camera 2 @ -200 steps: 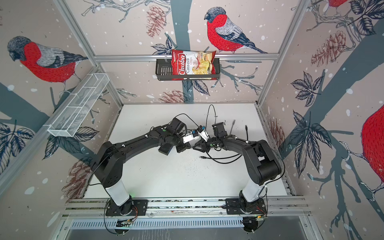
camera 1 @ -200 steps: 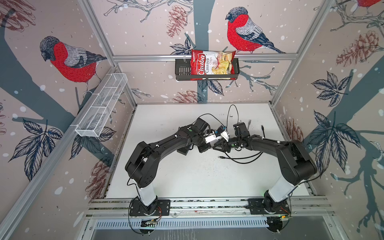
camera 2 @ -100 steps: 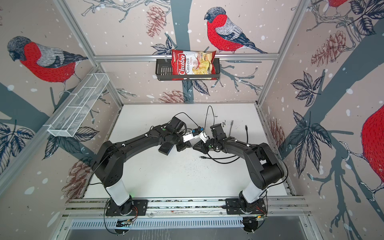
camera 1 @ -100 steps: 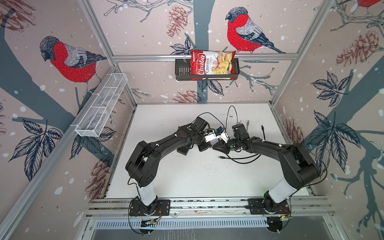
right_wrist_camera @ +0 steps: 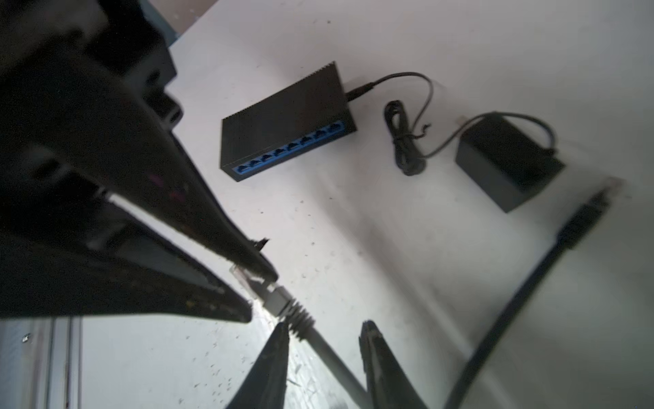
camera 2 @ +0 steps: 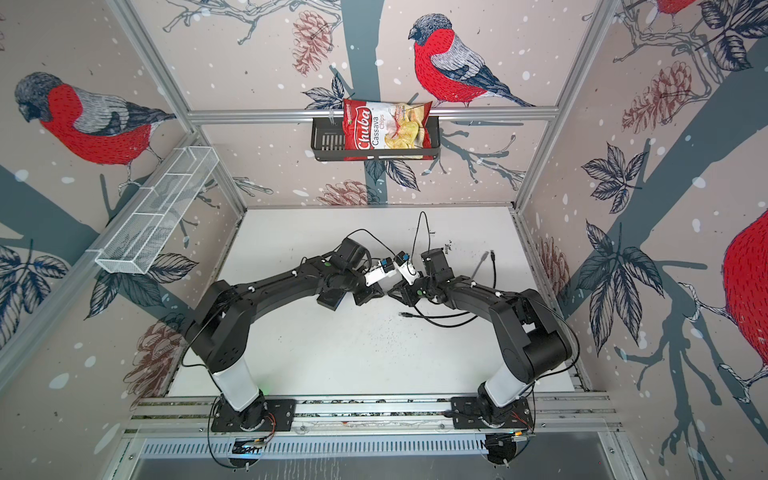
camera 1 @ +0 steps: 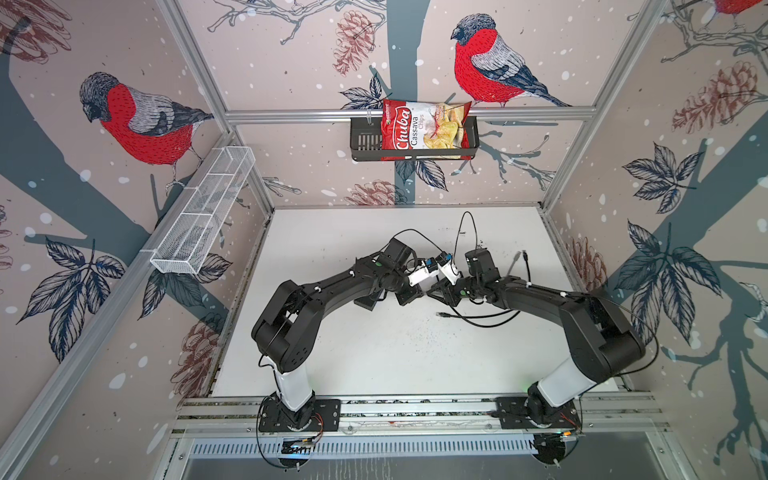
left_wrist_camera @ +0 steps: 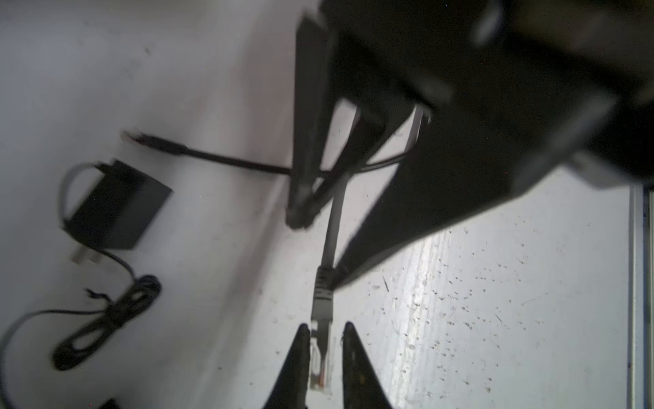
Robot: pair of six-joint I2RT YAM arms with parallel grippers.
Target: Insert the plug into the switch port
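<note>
The switch (right_wrist_camera: 286,120) is a flat black box on the white table, with a blue strip of ports (right_wrist_camera: 290,147) along one side. In both top views it is mostly hidden under my left arm (camera 1: 368,301). The plug (left_wrist_camera: 320,357) is clear, on a grey cable (left_wrist_camera: 334,216). My left gripper (left_wrist_camera: 325,327) is slightly open around it, well above the table. My right gripper (right_wrist_camera: 325,327) is open, straddling the grey cable (right_wrist_camera: 329,354) just behind the plug's ribbed boot. The two grippers meet tip to tip at mid-table (camera 1: 428,291), a short way from the switch.
A black cube adapter (right_wrist_camera: 509,163) with a bundled thin cord (right_wrist_camera: 403,141) lies beside the switch. A black cable with its own plug (right_wrist_camera: 580,226) crosses the table near my right arm. More cable ends (camera 1: 519,257) lie at the right. A basket with a chip bag (camera 1: 424,129) hangs on the back wall.
Both grippers have hardly moved at mid-table, and their tips still meet. The grey cable's far end has moved to the right; nothing else on the table has moved.
</note>
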